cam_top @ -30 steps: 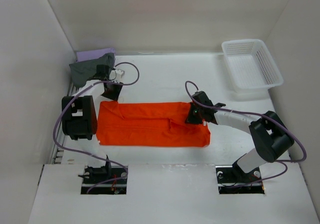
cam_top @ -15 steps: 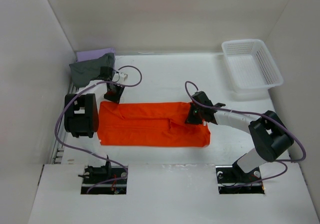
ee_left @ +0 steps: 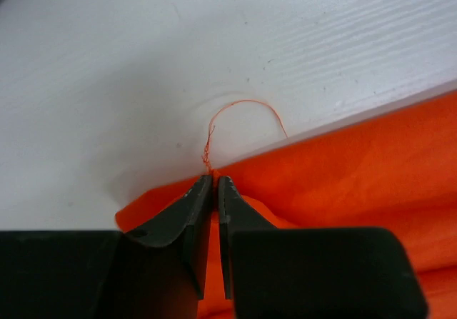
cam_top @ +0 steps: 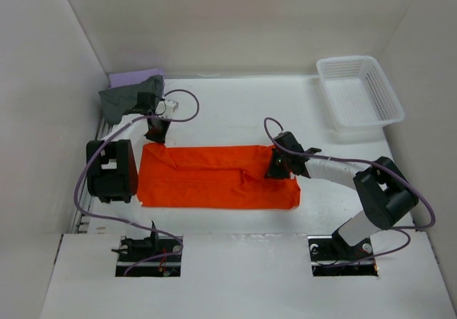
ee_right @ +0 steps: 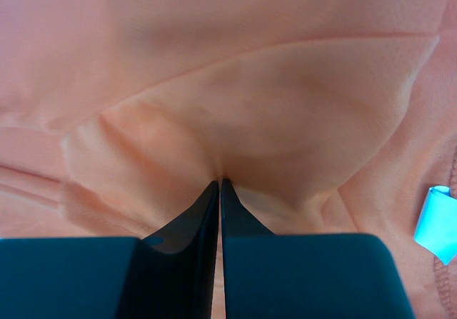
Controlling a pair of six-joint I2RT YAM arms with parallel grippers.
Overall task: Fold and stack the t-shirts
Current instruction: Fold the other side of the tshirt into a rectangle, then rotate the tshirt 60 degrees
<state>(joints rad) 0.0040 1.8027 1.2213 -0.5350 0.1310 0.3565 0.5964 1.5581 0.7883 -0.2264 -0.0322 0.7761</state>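
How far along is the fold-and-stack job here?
Done: the orange t-shirt lies folded into a long strip. In hand: left gripper and right gripper are each shut on it, the left near a far corner, the right near the middle of the right end, likely for the next fold. Left: the grey t-shirt sits bunched at the far left, the lavender t-shirt mostly hidden behind it; no neat stack yet.

Left arm (cam_top: 108, 170) and right arm (cam_top: 382, 199): boxy black joint housings, white links, lilac cables (cam_top: 76, 189) looping from base to wrist, and left gripper (ee_left: 215, 180) and right gripper (ee_right: 219, 183) with black, flat-sided fingers (ee_left: 178, 215) tapering to narrow tips.
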